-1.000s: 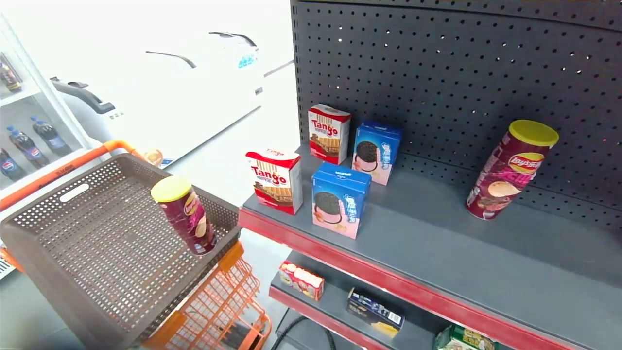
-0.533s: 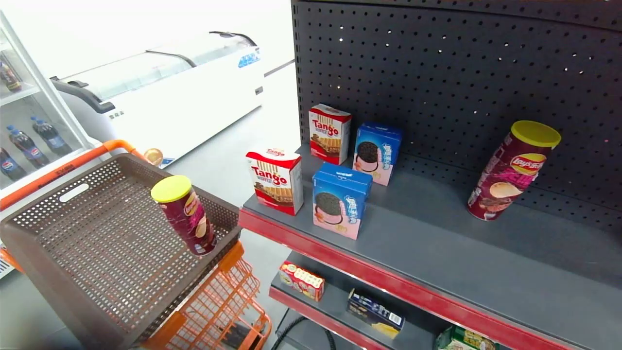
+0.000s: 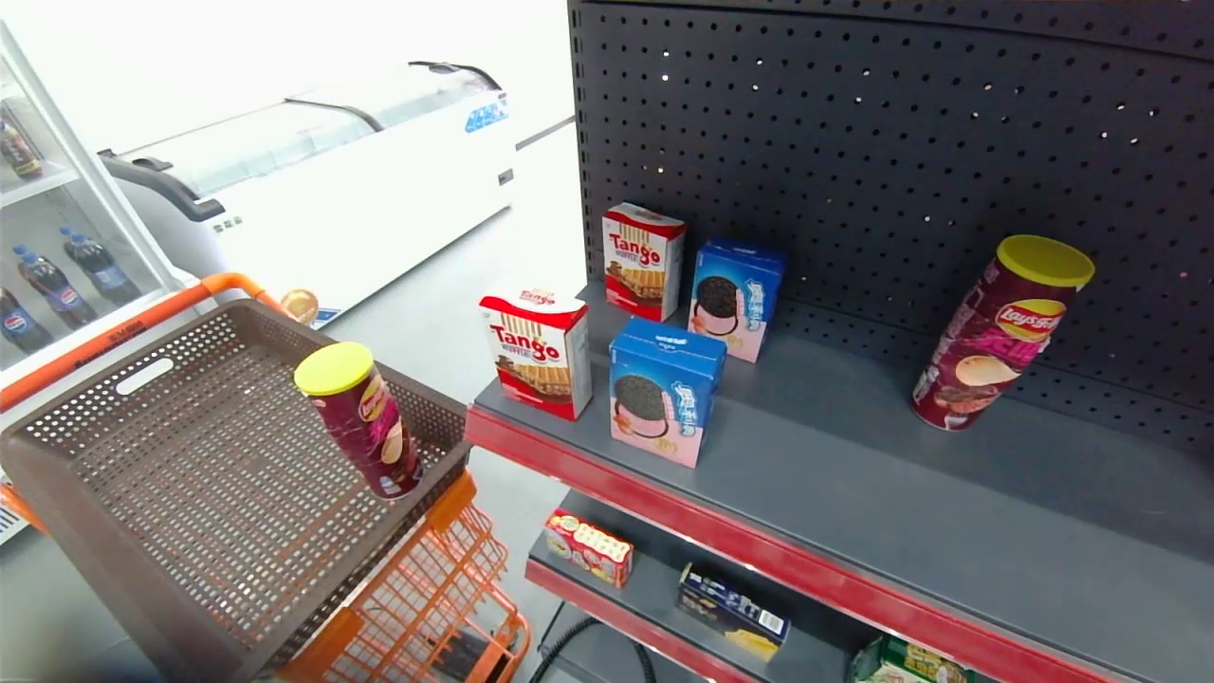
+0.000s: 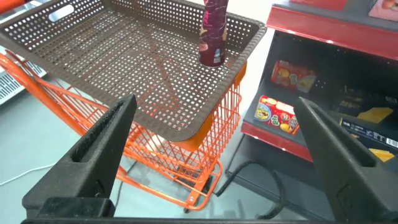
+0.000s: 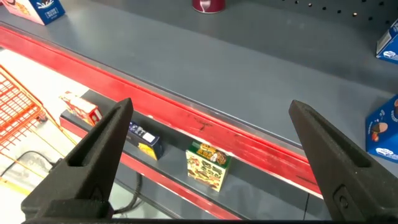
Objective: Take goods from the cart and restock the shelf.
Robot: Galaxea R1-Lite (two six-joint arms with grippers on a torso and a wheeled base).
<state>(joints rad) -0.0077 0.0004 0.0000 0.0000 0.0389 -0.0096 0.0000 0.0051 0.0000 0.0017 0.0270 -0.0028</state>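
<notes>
A maroon chips can with a yellow lid (image 3: 360,422) stands tilted at the right-hand corner of the brown mesh cart basket (image 3: 209,474); the same can (image 4: 213,34) appears in the left wrist view. My left gripper (image 4: 211,168) hangs open and empty low beside the cart. A second chips can (image 3: 996,332) stands at the back right of the grey shelf (image 3: 854,474), in front of the pegboard. Two wafer boxes (image 3: 536,353) and two blue cookie boxes (image 3: 664,389) stand at the shelf's left end. My right gripper (image 5: 211,162) is open and empty before the shelf's red front edge (image 5: 205,118).
The orange cart frame (image 3: 417,607) stands left of the shelf. A lower shelf holds small snack packs (image 3: 588,547) and a dark box (image 3: 730,612). Bare grey board lies between the boxes and the right-hand can. A chest freezer (image 3: 313,190) is behind the cart.
The whole head picture has shifted very slightly; the cans, the boxes and the cart stand where they were.
</notes>
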